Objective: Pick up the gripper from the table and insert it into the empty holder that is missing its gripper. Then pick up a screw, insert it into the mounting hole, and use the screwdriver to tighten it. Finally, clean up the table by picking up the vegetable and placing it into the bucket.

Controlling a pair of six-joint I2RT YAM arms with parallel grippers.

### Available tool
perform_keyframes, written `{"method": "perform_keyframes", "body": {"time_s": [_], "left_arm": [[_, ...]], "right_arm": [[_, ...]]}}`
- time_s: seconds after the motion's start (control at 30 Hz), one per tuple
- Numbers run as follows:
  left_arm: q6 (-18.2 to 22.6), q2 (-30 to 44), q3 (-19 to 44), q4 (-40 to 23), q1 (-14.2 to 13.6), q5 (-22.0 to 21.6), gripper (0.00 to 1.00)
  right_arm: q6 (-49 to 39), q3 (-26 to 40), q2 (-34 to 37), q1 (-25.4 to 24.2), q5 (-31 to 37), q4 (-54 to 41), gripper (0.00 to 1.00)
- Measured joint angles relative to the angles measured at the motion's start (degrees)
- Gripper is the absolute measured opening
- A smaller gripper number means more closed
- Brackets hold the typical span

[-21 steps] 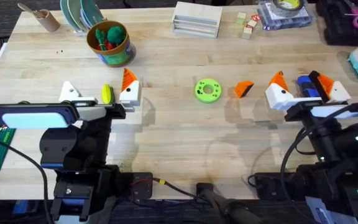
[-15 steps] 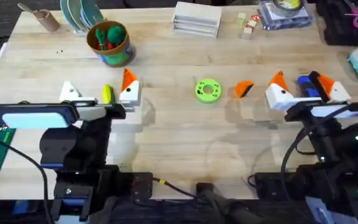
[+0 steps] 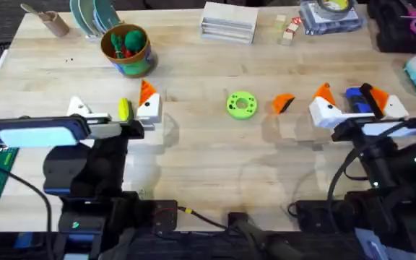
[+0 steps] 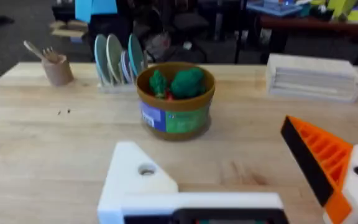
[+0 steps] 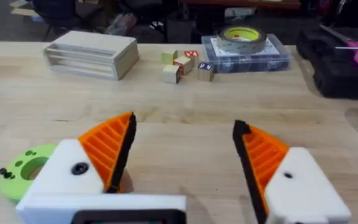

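Looking down from overhead, you see your left gripper point(image 3: 114, 101) spread wide near the left of the wooden table point(image 3: 208, 159). One of its fingers is the holder point(image 3: 80, 107), a plain white pointed plastic block with a round hole showing in the left wrist view point(image 4: 135, 177). The other finger carries an orange ribbed wedge. The small yellow-green oblong toy vegetable point(image 3: 124, 109) lies in the gap between those two fingers, and you cannot tell whether either one touches it.

Farther back and slightly right of that gap stands the small round bucket point(image 3: 126, 50) with an orange-yellow rim and green-blue printed side. It holds green and red toy produce, seen clearly from the left wrist point(image 4: 174, 99).

The loose gripper point(image 3: 283, 103), a small orange wedge-shaped plastic fin, lies on the bare table right of centre. It sits just right of a round bright-green disc with holes point(image 3: 241, 105) and apart from it.

Your right gripper point(image 3: 349, 92) is also spread, both white fingers tipped with orange wedges, and the right wrist view shows bare wood between them point(image 5: 184, 124). The chunky bright-blue plastic screwdriver point(image 3: 358, 101) shows between those fingers from overhead; contact cannot be judged.
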Motion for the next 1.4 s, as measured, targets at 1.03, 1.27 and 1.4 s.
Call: {"method": "perform_keyframes", "body": {"time_s": [1.03,1.27,1.4], "left_arm": [[1.77,62.14,38.33,-37.8,0.0,-8.76,0.992],[-6.08,70.79,38.33,-35.01,2.33,-8.74,0.992],[-7.75,72.33,38.33,-34.6,3.82,-8.64,0.943]], "right_arm": [[0.01,37.2,21.92,0.0,-4.77,-30.27,0.992],[0.01,37.2,21.92,0.0,-5.16,-30.27,0.991],[0.01,37.2,21.91,0.0,-5.16,-30.27,0.991]]}}
